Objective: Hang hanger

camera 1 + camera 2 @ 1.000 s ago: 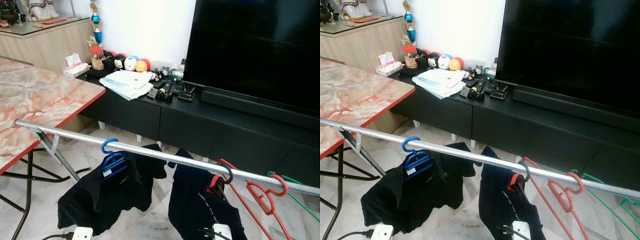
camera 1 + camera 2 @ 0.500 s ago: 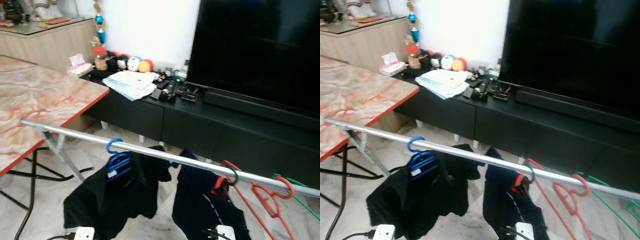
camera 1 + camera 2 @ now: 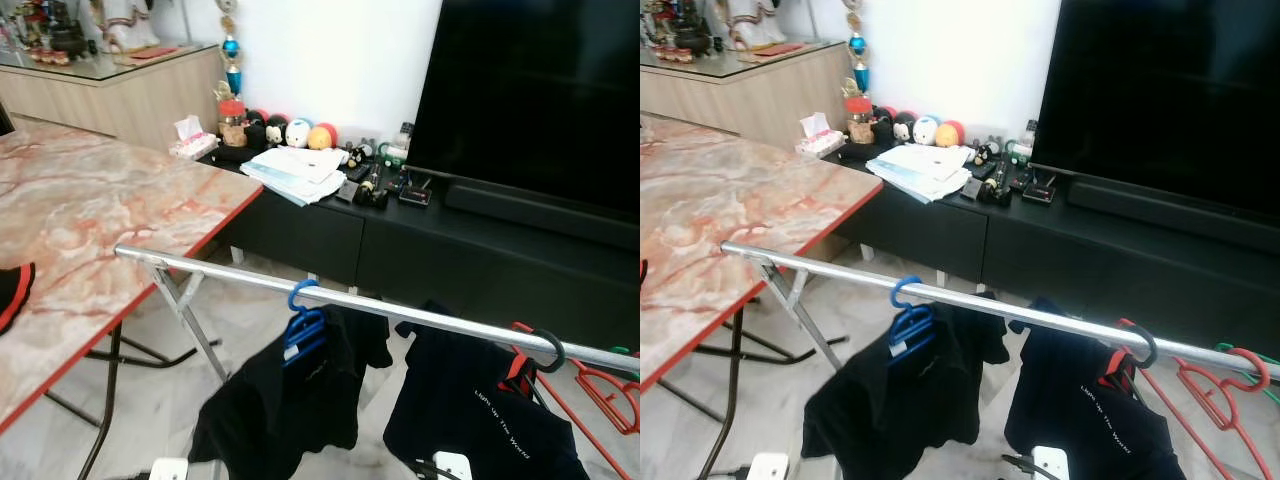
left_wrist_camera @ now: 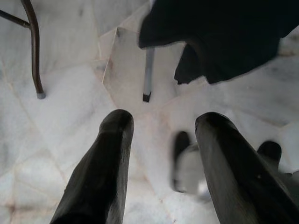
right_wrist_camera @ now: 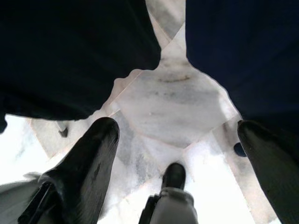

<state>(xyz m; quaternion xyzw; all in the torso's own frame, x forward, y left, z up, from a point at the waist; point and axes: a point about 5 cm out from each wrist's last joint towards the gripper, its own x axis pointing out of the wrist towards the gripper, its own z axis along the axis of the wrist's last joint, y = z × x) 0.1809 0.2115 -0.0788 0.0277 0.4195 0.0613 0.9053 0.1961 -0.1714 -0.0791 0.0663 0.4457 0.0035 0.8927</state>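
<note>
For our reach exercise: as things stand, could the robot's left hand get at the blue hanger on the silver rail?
Probably yes. The left hand hangs low over the marble floor, open and empty. The blue hanger sits on the rail above it, its hook exposed, with nothing visibly between them.

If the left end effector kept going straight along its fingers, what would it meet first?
Most likely the marble floor. The left end effector is open and points down at bare tiles; the black shirt's hem lies beyond, depth unclear.

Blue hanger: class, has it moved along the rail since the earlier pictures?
No. The blue hanger sits left of the red-collared shirt on the rail; only the camera turned.
</note>
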